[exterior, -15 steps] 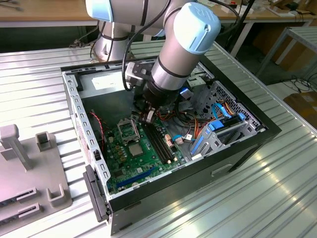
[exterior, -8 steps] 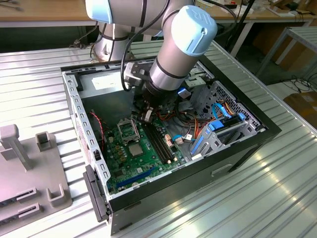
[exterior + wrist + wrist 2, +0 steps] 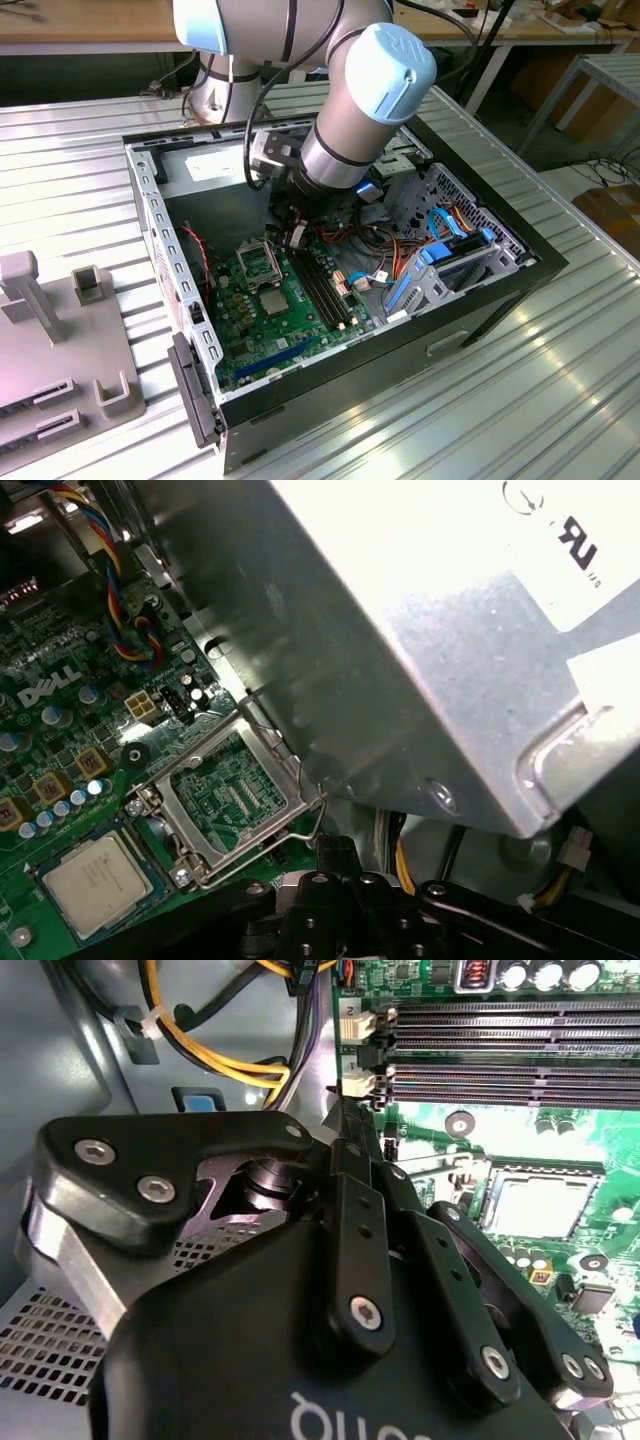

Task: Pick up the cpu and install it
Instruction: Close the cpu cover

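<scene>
Shows an open computer case (image 3: 400,350) lying on a ribbed metal table (image 3: 520,400), with a robot arm reaching down into it over a green motherboard (image 3: 262,345). Places the claw (image 3: 335,848) low inside the case, beside the processor socket and just under a pale metal housing (image 3: 400,660), with the long black memory slots (image 3: 500,1050) nearby. Appears drawn shut, fingers side by side in the second wrist view, with nothing visibly gripped. Finds the cpu (image 3: 98,883), a small square with a dull silver top, lying flat in its socket on the board and apart from the claw. Shows the hinged metal retention frame (image 3: 232,802) swung open next to the chip, with bare green board visible through its window, and a thin wire lever (image 3: 318,815) raised close to the claw's tip; cannot tell whether the two touch. Reads as the late part of the job: chip apparently placed, socket not yet clamped. Calls for fine, slow motion around the lever and frame, given the tight space and the cables close by.
</scene>
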### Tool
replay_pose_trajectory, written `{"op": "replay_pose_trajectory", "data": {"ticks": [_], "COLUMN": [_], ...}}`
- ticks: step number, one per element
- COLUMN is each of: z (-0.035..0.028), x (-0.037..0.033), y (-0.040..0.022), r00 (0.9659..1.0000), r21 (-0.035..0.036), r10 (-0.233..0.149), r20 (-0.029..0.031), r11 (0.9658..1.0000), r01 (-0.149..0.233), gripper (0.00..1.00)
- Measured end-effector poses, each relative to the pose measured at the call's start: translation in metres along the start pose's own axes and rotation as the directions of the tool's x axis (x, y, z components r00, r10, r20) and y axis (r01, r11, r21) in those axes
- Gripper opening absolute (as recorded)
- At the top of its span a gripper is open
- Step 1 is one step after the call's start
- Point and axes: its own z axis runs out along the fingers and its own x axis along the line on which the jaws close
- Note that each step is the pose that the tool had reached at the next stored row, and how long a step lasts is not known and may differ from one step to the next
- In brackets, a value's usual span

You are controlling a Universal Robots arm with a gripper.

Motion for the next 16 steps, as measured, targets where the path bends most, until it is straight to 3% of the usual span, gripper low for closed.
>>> {"op": "replay_pose_trajectory", "data": {"ticks": [7,12,16], "z": [-0.0004,0.0030,0.0056], "x": [-0.0003,-0.0007,0.0004], "y": [0.0001,-0.0001,0.0005], "r00": [1.0000,0.9998,0.9997], "r21": [-0.0026,-0.0140,-0.0180], "r10": [0.000,-0.002,-0.003], "r20": [0.0037,0.0202,0.0259], "r11": [1.0000,0.9999,0.9998], "r01": [0.000,0.003,0.004], "gripper": [0.11,0.11,0.11]}}
